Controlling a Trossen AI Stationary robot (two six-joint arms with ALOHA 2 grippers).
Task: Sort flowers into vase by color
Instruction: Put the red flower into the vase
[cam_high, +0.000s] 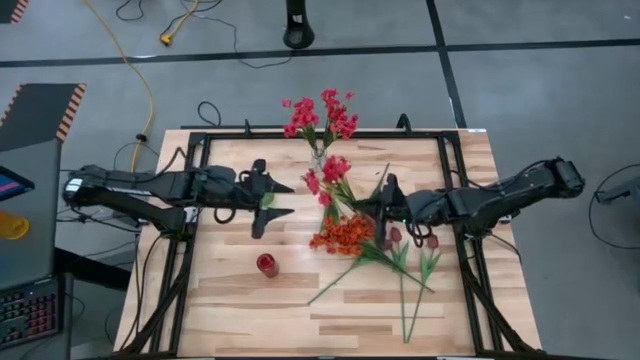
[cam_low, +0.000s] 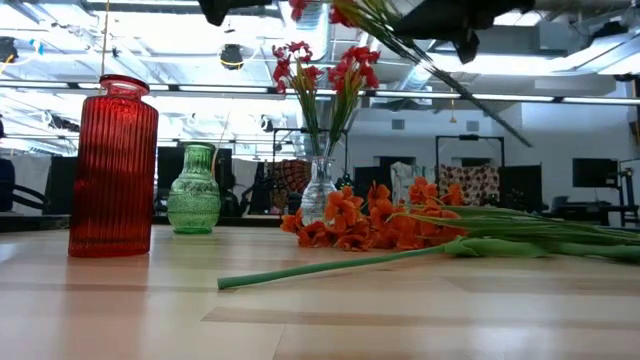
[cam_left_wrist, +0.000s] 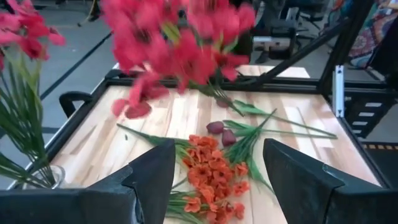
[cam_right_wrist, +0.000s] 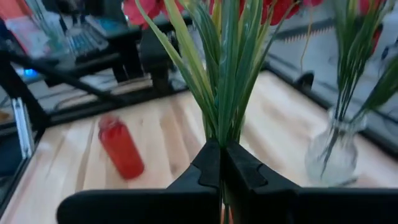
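A pink-red flower spray hangs above the table's middle, with my right gripper shut on its green stems. My left gripper stands open to its left, with nothing between its fingers. A clear glass vase at the far middle holds more pink-red flowers by their stems. Orange flowers and dark red tulip buds lie flat on the table. A red vase stands nearer the front. A green vase shows in the low view. My right gripper pinches the bundle of green stems and leaves of the pink-red spray between its two fingers. The fingers come nearly level from the table's right. The spray is lifted clear of the table, its blossoms toward my left gripper.
Long green stems of the lying flowers fan toward the front right of the table. A black frame runs around the wooden table top. There is bare wood at the front left.
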